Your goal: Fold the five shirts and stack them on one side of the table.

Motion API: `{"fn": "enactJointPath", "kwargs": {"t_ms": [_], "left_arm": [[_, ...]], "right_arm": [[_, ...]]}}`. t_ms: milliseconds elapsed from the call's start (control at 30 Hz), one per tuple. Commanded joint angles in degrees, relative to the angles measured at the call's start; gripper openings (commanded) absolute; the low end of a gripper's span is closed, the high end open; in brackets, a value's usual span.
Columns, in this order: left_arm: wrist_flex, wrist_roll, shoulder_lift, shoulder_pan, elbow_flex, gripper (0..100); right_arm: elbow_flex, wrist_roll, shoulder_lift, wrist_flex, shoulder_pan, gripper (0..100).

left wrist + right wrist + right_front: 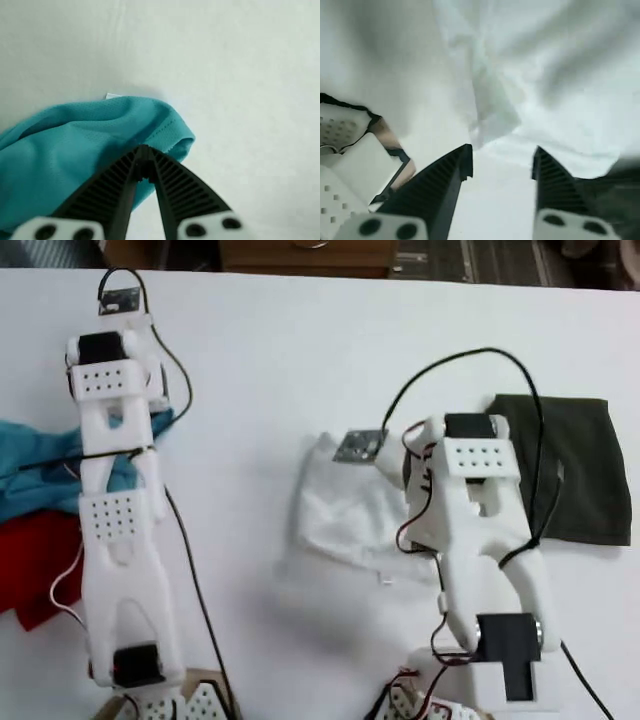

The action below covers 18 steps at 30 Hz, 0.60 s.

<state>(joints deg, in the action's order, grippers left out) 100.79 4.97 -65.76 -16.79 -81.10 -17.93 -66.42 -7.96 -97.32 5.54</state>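
Note:
A teal shirt [75, 145] lies bunched at the table's left edge [40, 455], partly over a red shirt [35, 560]. My left gripper [144, 162] is shut, its tips just above the teal fabric near the hem. The left arm [115, 520] stretches over both shirts. A crumpled white shirt [340, 510] sits mid-table. My right gripper [502, 165] hangs open just above that white shirt [530, 75], nothing between its fingers. A folded dark shirt [575, 470] lies flat at the right, behind the right arm [470, 500].
The white table [280, 350] is bare along its far edge. Black cables [190, 570] trail from both arms over the table. Both arm bases stand at the near edge. A wooden cabinet stands beyond the far edge.

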Motion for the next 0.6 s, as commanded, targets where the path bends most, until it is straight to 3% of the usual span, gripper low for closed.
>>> {"fn": "enactJointPath", "kwargs": {"t_ms": [0,100,267,433,567], "left_arm": [[0.8,-1.4,0.4,0.4,-2.1,2],[0.8,-2.0,0.4,0.4,-2.1,2],[0.7,-2.0,0.4,0.7,-2.1,2],[1.1,-2.0,0.4,0.6,-2.1,2],[1.1,-2.0,0.4,0.6,-2.1,2]], "right_arm": [[9.1,0.1,-6.0,0.4,-0.6,25.2],[15.5,4.7,-5.9,1.4,-1.0,22.9],[16.7,14.8,5.7,13.2,-2.0,22.0],[21.7,16.6,22.1,15.2,1.5,22.0],[30.2,16.2,31.1,10.8,2.4,22.0]]}}
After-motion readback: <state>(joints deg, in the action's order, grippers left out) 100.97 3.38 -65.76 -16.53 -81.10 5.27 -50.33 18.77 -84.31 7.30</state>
